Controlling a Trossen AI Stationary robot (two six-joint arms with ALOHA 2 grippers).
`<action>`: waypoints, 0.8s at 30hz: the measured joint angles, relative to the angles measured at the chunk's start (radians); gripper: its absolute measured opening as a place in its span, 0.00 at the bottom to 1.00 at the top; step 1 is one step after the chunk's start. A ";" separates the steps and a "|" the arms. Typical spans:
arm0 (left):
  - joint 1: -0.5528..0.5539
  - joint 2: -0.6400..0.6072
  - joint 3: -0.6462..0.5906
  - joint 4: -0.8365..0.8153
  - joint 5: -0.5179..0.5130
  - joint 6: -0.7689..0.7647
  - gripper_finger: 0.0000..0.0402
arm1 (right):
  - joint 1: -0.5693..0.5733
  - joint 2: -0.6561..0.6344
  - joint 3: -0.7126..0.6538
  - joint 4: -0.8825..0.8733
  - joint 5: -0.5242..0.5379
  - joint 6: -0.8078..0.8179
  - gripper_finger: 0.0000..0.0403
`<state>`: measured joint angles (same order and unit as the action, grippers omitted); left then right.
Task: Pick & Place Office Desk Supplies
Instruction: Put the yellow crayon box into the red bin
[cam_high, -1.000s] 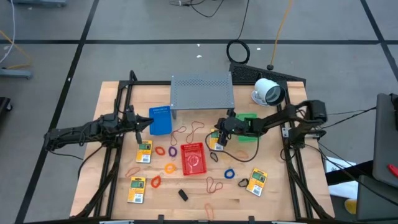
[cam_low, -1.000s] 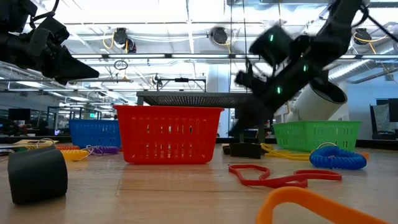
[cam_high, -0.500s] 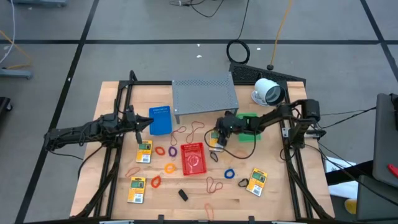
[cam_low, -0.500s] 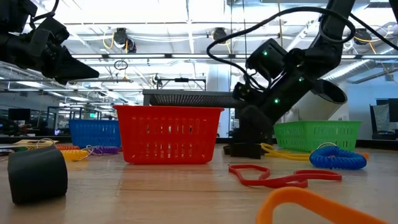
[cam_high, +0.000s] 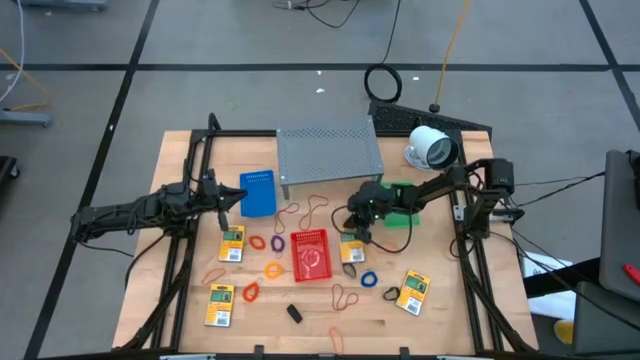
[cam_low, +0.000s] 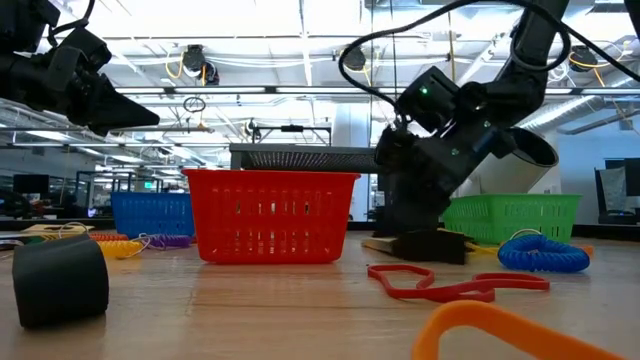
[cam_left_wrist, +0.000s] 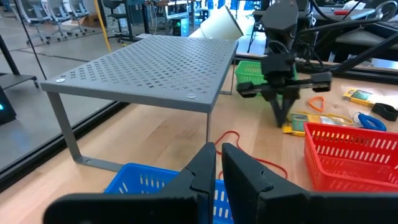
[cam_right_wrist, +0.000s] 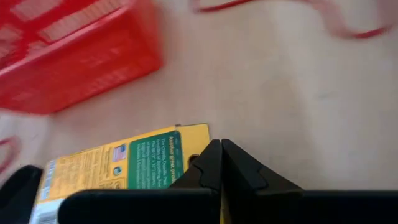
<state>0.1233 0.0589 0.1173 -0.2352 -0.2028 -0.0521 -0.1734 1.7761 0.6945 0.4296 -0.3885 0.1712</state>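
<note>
Right gripper (cam_high: 357, 238) is down on a yellow packet (cam_right_wrist: 118, 165) near the middle of the table (cam_high: 180, 160), just beside the red basket (cam_high: 310, 254) on its right side. Its fingers are pressed together over the packet's edge; from the wrist view they look clenched on it, though the actual pinch point is hidden. The packet's green label carries lines of small white print, too fine to read here, plus a little round emblem at the left. In the low view the packet (cam_low: 415, 245) lies low, tilted just above the wood.

More yellow packets are scattered around: one (cam_high: 232, 243) left of the red basket, one (cam_high: 220, 304) near the front left corner, one (cam_high: 413, 291) toward the front right. Rubber-band loops, red (cam_high: 257, 242), orange (cam_high: 273, 269) and blue (cam_high: 369, 279), lie around the basket.

Left gripper (cam_high: 236, 197) hangs by the blue basket (cam_high: 258, 192), fingers nearly closed, holding nothing.
</note>
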 joint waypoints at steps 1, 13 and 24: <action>0.000 0.000 0.000 0.000 0.000 0.000 0.09 | 0.006 0.000 -0.001 0.000 -0.022 -0.005 0.00; 0.000 0.000 0.000 0.000 0.001 -0.010 0.09 | 0.090 -0.097 -0.001 0.113 0.208 -0.197 0.01; 0.000 0.000 0.000 0.000 0.001 -0.005 0.09 | 0.056 -0.173 0.000 -0.103 0.092 -0.053 0.38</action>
<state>0.1234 0.0589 0.1173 -0.2356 -0.2016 -0.0575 -0.1169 1.6035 0.6941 0.3264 -0.2969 0.1181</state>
